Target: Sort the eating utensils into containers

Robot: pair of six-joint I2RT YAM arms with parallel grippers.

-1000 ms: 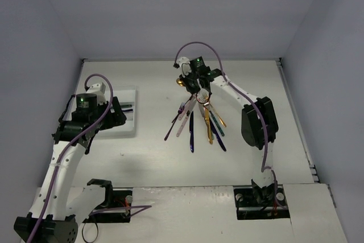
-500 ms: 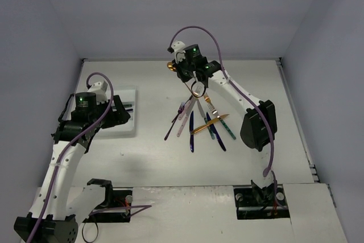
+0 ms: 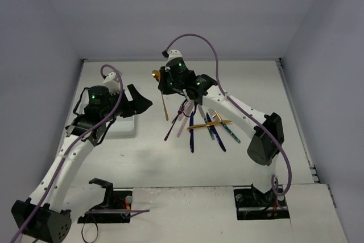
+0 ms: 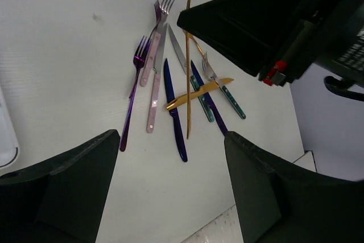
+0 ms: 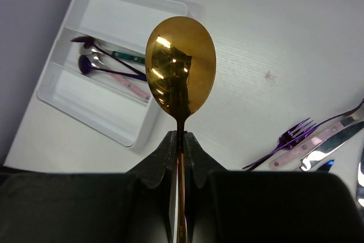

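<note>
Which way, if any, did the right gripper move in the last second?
Yes: right gripper went left, off the pile toward the tray, holding a gold spoon.

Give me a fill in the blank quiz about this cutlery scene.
The right fingers grip a gold ____.
The left fingers stand ____.
In the tray, utensils lie in the ____ compartment.
Missing: spoon; open; middle.

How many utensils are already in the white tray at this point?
4, all in the middle compartment of the white tray: two purple spoons, teal-handled spoon, pink-handled spoon. The gold spoon in front may hide more.
</note>
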